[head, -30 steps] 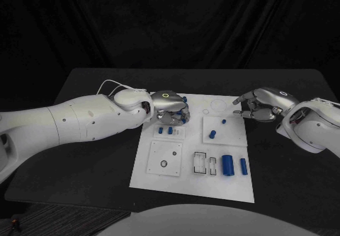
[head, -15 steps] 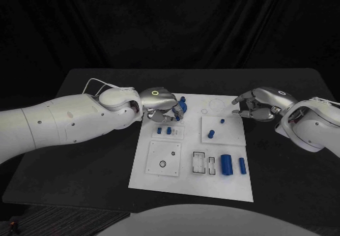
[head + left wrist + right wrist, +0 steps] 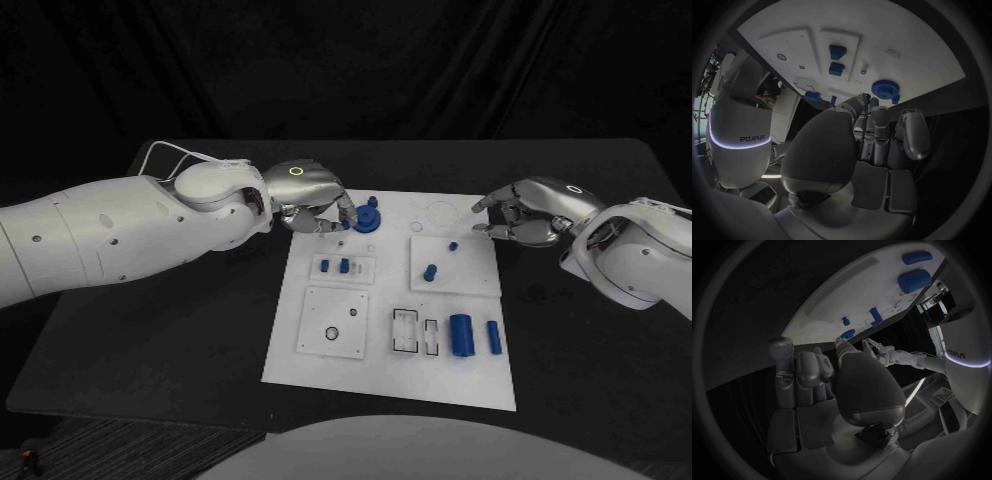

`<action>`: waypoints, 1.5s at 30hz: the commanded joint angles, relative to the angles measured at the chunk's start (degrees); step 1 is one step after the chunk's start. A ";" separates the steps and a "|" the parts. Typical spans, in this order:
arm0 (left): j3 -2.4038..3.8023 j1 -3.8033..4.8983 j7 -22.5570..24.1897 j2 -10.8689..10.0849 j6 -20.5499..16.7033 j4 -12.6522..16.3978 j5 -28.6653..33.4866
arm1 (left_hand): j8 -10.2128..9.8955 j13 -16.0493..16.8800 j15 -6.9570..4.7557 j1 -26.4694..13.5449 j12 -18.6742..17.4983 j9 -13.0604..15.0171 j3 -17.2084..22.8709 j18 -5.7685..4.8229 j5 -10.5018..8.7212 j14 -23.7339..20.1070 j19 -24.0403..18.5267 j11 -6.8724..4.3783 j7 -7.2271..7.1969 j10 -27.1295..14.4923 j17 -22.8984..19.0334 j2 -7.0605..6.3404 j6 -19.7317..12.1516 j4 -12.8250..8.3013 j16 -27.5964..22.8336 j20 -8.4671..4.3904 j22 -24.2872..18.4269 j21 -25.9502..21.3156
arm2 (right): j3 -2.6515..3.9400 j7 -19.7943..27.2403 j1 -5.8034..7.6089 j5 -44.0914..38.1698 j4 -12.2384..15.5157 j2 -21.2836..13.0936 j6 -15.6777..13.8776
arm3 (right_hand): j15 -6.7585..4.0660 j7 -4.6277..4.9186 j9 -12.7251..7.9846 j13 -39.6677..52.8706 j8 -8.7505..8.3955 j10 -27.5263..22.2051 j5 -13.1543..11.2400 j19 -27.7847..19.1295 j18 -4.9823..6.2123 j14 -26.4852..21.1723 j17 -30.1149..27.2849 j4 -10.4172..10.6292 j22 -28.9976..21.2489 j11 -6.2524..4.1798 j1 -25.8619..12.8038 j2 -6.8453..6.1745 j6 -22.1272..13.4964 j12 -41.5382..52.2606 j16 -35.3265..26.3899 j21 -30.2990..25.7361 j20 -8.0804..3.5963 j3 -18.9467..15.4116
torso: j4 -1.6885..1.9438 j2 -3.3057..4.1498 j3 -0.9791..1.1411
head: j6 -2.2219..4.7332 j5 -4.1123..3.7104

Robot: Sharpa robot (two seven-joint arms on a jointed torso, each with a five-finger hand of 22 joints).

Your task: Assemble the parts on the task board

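Round part (image 3: 369, 216) at task board's (image 3: 375, 375) far edge, apparently just beside left hand (image 3: 313, 205).

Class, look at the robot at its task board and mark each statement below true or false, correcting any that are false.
1. The task board is white. True.
2. The right hand grips the large blue cylinder. False: that cylinder lies alone near the board's front edge, far from the hand.
3. The left hand is at the board's far left corner, beside a round blue part. True.
4. Two small blue parts sit side by side in a square plate on the board. True.
5. The table is white. False: it is black.
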 commanded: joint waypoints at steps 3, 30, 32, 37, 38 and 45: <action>0.02 0.02 -0.94 0.62 4.31 -0.92 0.03 | -0.40 -0.15 0.13 -0.40 -0.50 -0.15 0.40 -0.29 -0.21 -0.46 -0.62 0.15 -0.08 -0.10 -0.30 -0.01 -0.38 -0.12 -0.38 -0.05 9.08 -0.52 | 0.02 -0.14 -0.18 -0.03 -0.09 0.05 0.10 | 0.11 0.07 -0.12 -0.12 0.31 -0.34 -0.04 -0.39 0.82 -0.50 -0.05 0.00 -0.09 0.04 0.43 0.13 0.55 -0.44 -0.12 -0.32 0.11 0.25 | -0.01 -0.09 0.04 | -0.01 0.26; 0.01 -1.86 -1.43 1.77 5.40 -2.23 0.03 | -0.60 -0.29 0.18 -0.71 -0.80 -0.29 0.32 -0.25 -0.66 -0.97 -0.80 0.20 -0.05 0.36 -1.13 -0.19 -0.35 -0.02 -0.88 -0.01 9.02 -0.82 | 0.02 -0.12 -0.37 -0.03 -0.24 0.20 0.20 | 0.11 0.07 -0.14 -0.16 0.31 -0.37 -0.06 -0.42 0.83 -0.54 -0.14 -0.02 -0.13 0.05 0.47 0.13 0.55 -0.48 -0.22 -0.43 0.12 0.27 | -0.10 0.05 -0.04 | -0.01 0.55; 0.01 -1.91 -1.42 1.81 5.45 -2.22 0.03 | -0.60 -0.29 0.18 -0.71 -0.80 -0.29 0.32 -0.25 -0.66 -0.97 -0.80 0.20 -0.05 0.36 -1.13 -0.19 -0.35 -0.02 -0.88 -0.01 9.02 -0.82 | 0.02 -0.11 -0.37 -0.03 -0.24 0.23 0.20 | 0.11 0.07 -0.14 -0.16 0.31 -0.37 -0.06 -0.42 0.83 -0.54 -0.14 -0.02 -0.13 0.05 0.47 0.13 0.55 -0.48 -0.22 -0.43 0.12 0.27 | -0.13 0.05 -0.02 | -0.01 0.58; 0.01 -2.03 -1.45 1.86 5.64 -2.16 0.03 | -0.63 -0.30 0.17 -0.73 -0.84 -0.31 0.32 -0.22 -0.69 -1.05 -0.87 0.19 -0.06 0.38 -1.27 -0.21 -0.37 -0.02 -0.97 0.00 8.98 -0.95 | 0.02 -0.09 -0.38 -0.03 -0.23 0.30 0.16 | 0.13 0.09 -0.17 -0.23 0.29 -0.42 -0.07 -0.46 0.85 -0.56 -0.17 -0.05 -0.18 0.06 0.54 0.14 0.55 -0.55 -0.27 -0.59 0.13 0.31 | -0.12 0.03 -0.03 | -0.01 0.57; 0.01 -2.05 -1.47 1.86 5.69 -2.15 0.03 | -0.63 -0.30 0.17 -0.73 -0.84 -0.31 0.32 -0.22 -0.69 -1.05 -0.87 0.19 -0.06 0.38 -1.27 -0.21 -0.37 -0.02 -0.97 0.00 8.98 -0.95 | 0.02 -0.09 -0.38 -0.03 -0.23 0.30 0.16 | 0.13 0.09 -0.17 -0.23 0.29 -0.42 -0.07 -0.46 0.85 -0.56 -0.17 -0.05 -0.18 0.06 0.54 0.14 0.55 -0.55 -0.27 -0.59 0.13 0.31 | -0.13 0.01 -0.04 | -0.01 0.59; 0.01 -2.12 -1.68 1.80 6.29 -2.04 0.03 | -0.64 -0.31 0.17 -0.77 -0.88 -0.32 0.32 -0.17 -0.73 -1.22 -1.00 0.19 -0.07 0.42 -1.58 -0.20 -0.35 0.00 -1.16 0.00 8.92 -1.18 | 0.02 -0.16 -0.38 -0.03 -0.19 0.24 0.20 | 0.13 0.09 -0.17 -0.23 0.29 -0.42 -0.07 -0.46 0.85 -0.56 -0.17 -0.05 -0.18 0.06 0.54 0.14 0.55 -0.55 -0.27 -0.59 0.13 0.31 | -0.08 0.03 -0.04 | -0.01 0.54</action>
